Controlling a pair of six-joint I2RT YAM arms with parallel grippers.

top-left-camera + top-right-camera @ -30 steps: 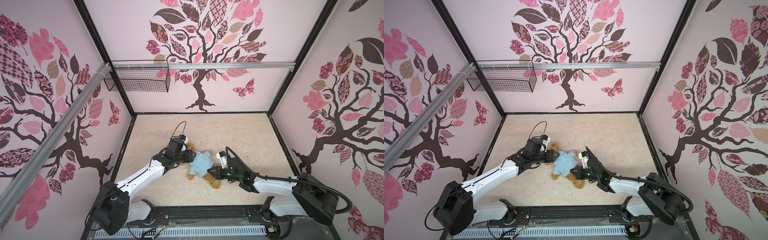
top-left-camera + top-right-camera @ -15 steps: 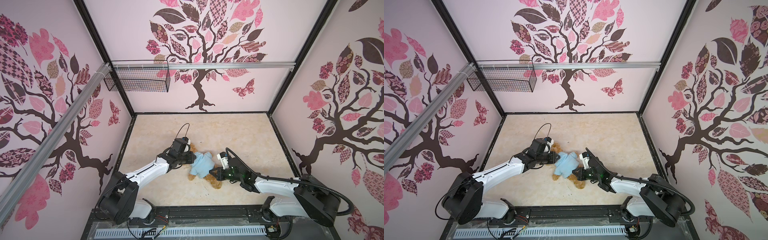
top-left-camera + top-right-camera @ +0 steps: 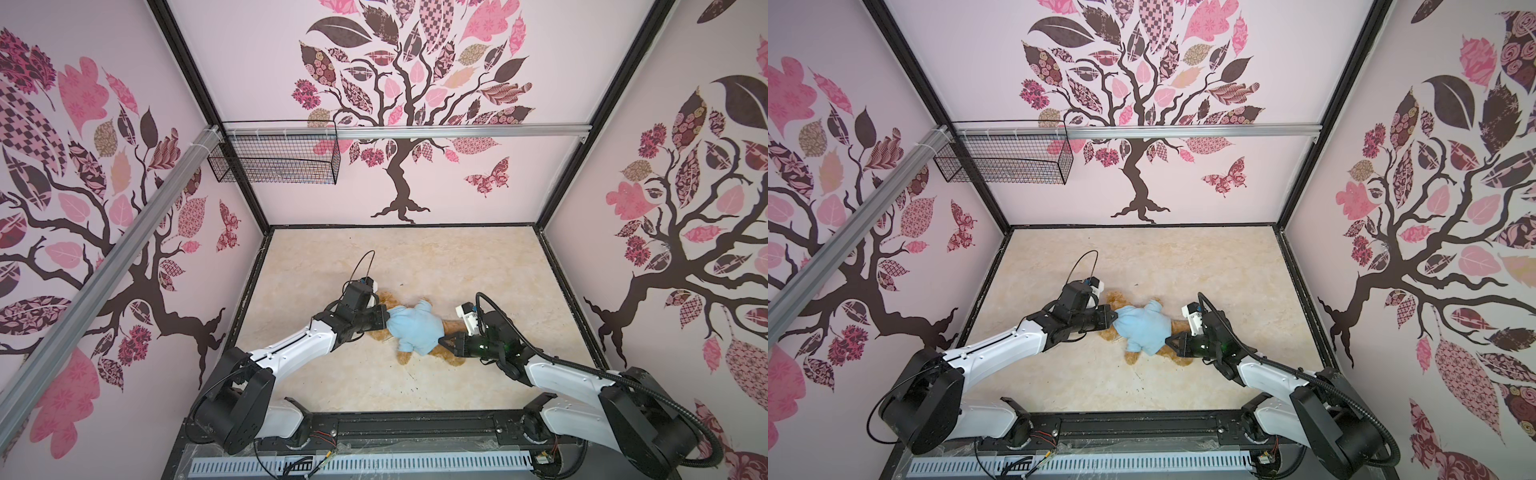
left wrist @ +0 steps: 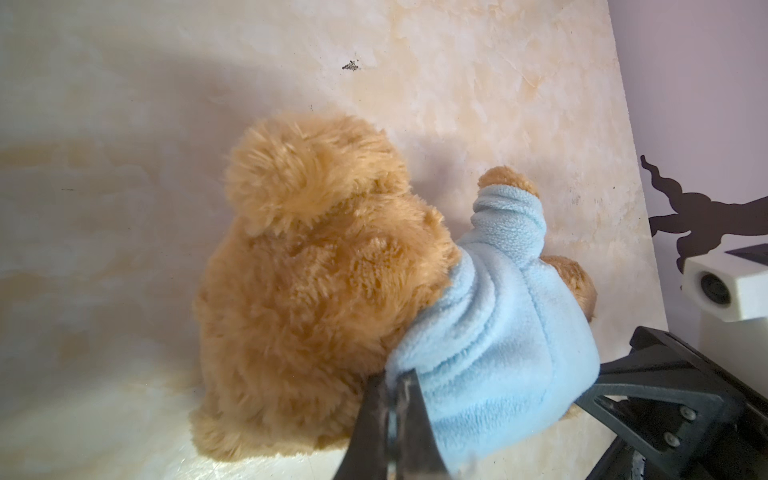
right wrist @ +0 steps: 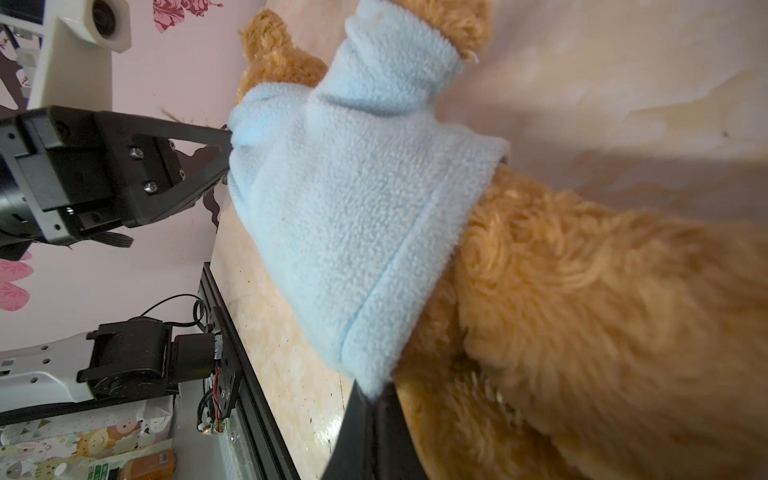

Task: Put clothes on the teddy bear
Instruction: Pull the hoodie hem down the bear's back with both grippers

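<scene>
Closed since a second ago, the left jaws are now clamped on the collar edge of the small light blue fleece hoodie point(image 3: 413, 328), just beside the head of the golden-brown curly-furred plush teddy bear point(image 4: 316, 291). The right jaws are held together on the hoodie's hem. The bear is laid on the beige marbled surface point(image 3: 415, 257) between both arms, a paw shown at each sleeve end. With both ends gripped, the garment is judged ready to be tugged straight.

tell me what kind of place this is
Probably a robot test booth rather than a home: closed-in walls with tree decals, a white left arm and right arm mounted at the front edge, and a wire basket hung on an aluminium rail.
</scene>
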